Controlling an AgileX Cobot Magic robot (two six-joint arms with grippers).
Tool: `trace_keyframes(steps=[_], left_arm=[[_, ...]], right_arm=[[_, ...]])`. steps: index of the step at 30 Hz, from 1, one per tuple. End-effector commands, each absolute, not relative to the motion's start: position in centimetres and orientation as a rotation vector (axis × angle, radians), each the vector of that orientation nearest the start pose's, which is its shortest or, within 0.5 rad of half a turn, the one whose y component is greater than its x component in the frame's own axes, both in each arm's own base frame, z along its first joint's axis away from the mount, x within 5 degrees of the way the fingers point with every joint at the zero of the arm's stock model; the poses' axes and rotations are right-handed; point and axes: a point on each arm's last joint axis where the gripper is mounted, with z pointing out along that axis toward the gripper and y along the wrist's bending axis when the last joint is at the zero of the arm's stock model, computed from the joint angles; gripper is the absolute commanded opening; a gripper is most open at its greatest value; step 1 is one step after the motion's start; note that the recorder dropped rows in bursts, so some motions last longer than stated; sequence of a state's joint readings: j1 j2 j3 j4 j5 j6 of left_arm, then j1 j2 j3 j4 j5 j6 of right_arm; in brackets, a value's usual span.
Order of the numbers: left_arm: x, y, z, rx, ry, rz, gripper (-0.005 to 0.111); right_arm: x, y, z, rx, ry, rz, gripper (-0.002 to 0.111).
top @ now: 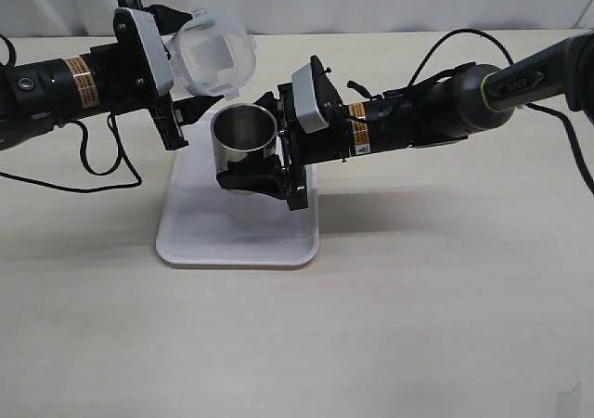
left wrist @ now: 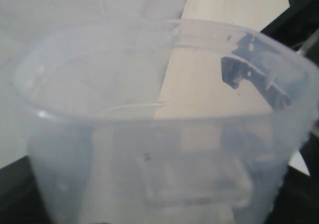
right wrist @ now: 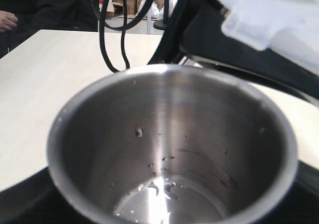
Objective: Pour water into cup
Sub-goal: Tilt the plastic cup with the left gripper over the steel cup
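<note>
The left gripper (top: 188,65) clamps the tilted translucent beaker (top: 218,51), its mouth just above the stainless-steel cup (top: 244,141), which the right gripper (top: 271,165) pinches over the white tray (top: 232,237), a little water (right wrist: 159,199) pooled inside.

Bright even light, blurry close-ups

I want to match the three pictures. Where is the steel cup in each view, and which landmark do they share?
Exterior view: the steel cup is left of centre, over the white tray, below the beaker.
Left wrist view: not in it; the beaker fills the picture.
Right wrist view: the steel cup fills most of the picture; the beaker shows beyond its rim.
Shared landmark: the beaker, in all three.
</note>
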State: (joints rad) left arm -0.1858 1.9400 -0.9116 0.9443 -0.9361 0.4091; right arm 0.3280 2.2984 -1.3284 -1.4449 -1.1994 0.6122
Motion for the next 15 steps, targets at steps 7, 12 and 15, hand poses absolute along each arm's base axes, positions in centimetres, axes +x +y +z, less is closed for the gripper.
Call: trace_keyframes(steps=[7, 12, 15], left_arm=[[35.39, -12.89, 17.21, 1.421, 0.962, 0.072, 0.000], [35.39, -12.89, 17.21, 1.444, 0.928, 0.107, 0.000], [35.39, -12.89, 17.21, 1.458, 0.906, 0.130, 0.000]], right_arm=[[37.27, 21.64, 11.44, -1.399, 1.265, 1.055, 0.004], [37.27, 21.64, 11.44, -1.399, 1.265, 1.055, 0.004], [37.27, 21.64, 11.44, -1.399, 1.265, 1.055, 0.004]])
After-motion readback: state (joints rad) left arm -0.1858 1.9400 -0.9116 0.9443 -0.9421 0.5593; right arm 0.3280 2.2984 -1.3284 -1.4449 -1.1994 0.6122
